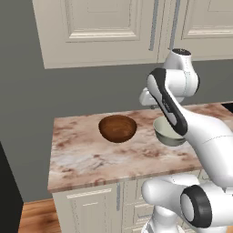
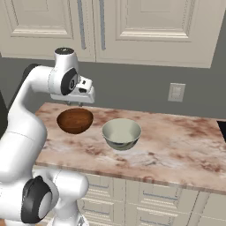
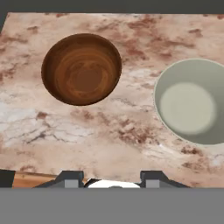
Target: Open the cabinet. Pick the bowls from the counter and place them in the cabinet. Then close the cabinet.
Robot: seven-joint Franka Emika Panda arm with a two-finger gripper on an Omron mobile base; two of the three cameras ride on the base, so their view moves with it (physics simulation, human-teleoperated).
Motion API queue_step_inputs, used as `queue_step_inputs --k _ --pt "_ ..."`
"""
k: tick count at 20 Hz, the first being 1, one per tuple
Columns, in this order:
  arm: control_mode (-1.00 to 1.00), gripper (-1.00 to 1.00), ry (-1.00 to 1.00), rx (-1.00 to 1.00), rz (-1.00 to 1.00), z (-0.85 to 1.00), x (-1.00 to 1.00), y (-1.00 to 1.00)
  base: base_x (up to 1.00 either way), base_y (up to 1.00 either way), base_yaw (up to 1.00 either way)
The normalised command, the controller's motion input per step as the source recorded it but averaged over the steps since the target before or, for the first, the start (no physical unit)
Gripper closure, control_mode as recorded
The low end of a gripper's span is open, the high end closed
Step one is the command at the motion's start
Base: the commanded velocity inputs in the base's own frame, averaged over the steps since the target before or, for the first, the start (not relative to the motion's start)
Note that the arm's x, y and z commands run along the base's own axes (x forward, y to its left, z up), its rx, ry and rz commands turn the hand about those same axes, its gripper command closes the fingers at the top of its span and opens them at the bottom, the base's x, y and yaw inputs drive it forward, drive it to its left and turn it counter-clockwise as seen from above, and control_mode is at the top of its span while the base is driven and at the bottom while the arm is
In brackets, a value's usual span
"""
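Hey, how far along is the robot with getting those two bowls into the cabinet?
Nothing looks done yet. The cabinet doors are shut, and the wooden bowl and the grey-green bowl both sit on the counter. The gripper hangs empty above the counter in front of the two bowls, jaws apart. Left: open the cabinet, move both bowls in, close it.

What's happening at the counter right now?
The gripper hangs above the counter, holding nothing, jaws apart, looking down on both bowls. The wooden bowl and the grey-green bowl sit side by side on the stone, apart. The cabinet doors above look shut.
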Motion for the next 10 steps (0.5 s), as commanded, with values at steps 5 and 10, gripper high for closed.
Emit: queue_step_inputs --k 5,10 --pt "-1.00 -1.00 -0.08 0.00 -0.01 0.01 -0.06 0.00 0.00 0.00 0.00" --pt "-1.00 -1.00 -0.21 0.01 -0.06 0.53 -0.13 -0.06 0.00 0.00 0.00"
